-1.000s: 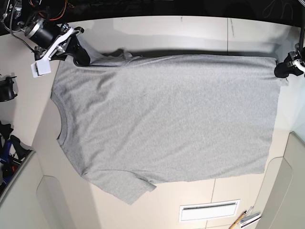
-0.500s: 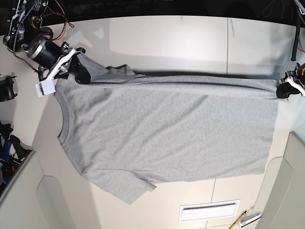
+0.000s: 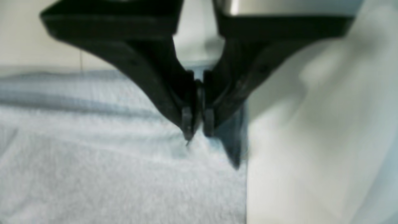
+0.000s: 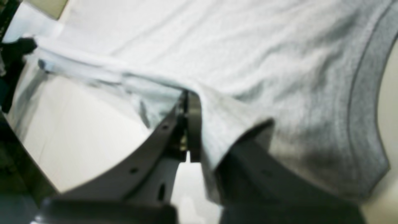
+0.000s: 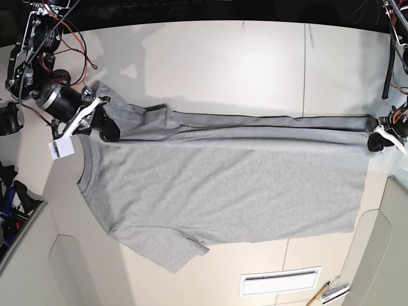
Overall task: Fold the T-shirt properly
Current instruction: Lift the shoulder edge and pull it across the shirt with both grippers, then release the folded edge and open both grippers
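Gripping the T-shirt point(image 5: 242, 185) at both sides

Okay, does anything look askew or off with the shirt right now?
Slightly: the T-shirt is uneven. On the base view's left, cloth bunches beyond the right gripper, while the fold edge runs fairly straight to the left gripper. Nothing looks damaged or spilled.
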You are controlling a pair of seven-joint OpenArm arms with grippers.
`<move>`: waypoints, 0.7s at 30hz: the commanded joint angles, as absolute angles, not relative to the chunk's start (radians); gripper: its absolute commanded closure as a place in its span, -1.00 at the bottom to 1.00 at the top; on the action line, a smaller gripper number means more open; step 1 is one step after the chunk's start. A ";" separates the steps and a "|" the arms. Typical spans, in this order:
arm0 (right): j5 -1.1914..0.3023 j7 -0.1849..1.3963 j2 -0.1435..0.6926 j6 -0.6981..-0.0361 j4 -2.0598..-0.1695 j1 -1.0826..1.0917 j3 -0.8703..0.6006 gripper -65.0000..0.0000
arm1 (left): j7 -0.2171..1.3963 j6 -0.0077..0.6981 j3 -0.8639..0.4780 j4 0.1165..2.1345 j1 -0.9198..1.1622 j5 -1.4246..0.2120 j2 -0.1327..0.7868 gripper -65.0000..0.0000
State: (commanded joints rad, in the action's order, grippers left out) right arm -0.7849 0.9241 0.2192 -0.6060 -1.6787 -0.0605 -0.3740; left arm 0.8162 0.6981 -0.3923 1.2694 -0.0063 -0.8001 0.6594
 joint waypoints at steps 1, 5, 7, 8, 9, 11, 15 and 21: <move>-0.785 0.924 0.224 -0.606 -1.659 -0.038 -0.371 1.00 | 0.805 0.698 -0.387 1.250 -0.020 -0.793 0.659 1.00; -0.781 0.924 0.248 -0.606 -1.579 0.046 -0.338 1.00 | 0.769 0.698 -0.356 1.180 -0.057 -0.780 0.659 1.00; -0.757 0.923 0.249 -0.606 -1.540 0.086 -0.310 1.00 | 0.754 0.698 -0.347 1.150 -0.073 -0.779 0.659 1.00; -0.750 0.923 0.249 -0.606 -1.522 0.105 -0.292 1.00 | 0.751 0.698 -0.346 1.140 -0.080 -0.779 0.657 1.00; -0.744 0.922 0.249 -0.606 -1.503 0.123 -0.278 1.00 | 0.746 0.698 -0.346 1.135 -0.086 -0.778 0.657 1.00; -0.735 0.903 0.249 -0.606 -1.464 0.156 -0.254 1.00 | 0.715 0.698 -0.346 1.133 -0.086 -0.760 0.656 1.00; -0.671 0.839 0.249 -0.606 -1.379 0.215 -0.232 1.00 | 0.665 0.698 -0.346 1.132 -0.086 -0.707 0.654 1.00; -0.645 0.795 0.246 -0.606 -1.278 0.274 -0.218 1.00 | 0.593 0.698 -0.346 1.132 -0.086 -0.637 0.615 1.00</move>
